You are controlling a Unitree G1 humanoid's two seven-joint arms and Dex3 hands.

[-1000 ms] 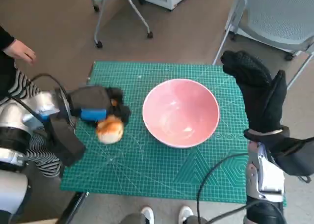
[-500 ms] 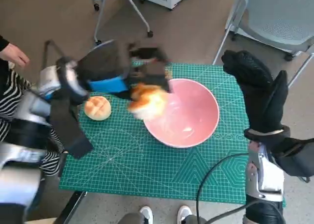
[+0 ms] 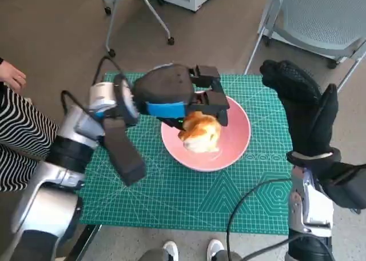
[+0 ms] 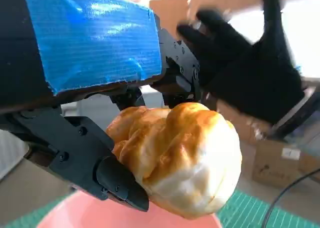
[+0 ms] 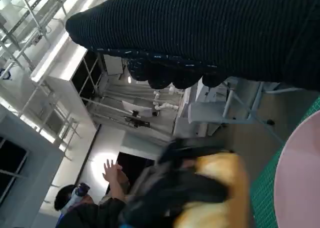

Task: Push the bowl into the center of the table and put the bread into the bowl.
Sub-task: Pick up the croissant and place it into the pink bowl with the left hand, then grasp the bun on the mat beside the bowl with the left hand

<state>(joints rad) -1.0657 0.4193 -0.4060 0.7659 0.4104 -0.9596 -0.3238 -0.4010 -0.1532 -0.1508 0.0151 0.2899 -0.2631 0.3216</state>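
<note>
looks like a lab or office workroom: green cutting mat (image 3: 189, 198) over a small table, grey mesh rolling chairs (image 3: 320, 15) on brown floor at the far side, cardboard boxes (image 4: 272, 160), metal shelving (image 5: 25, 18).

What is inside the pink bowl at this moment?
The pink bowl looks bare where its inside shows. The bread is held above it by the left hand, not lying in it. The hand and bread cover part of the bowl's inside, so that part cannot be seen.
</note>
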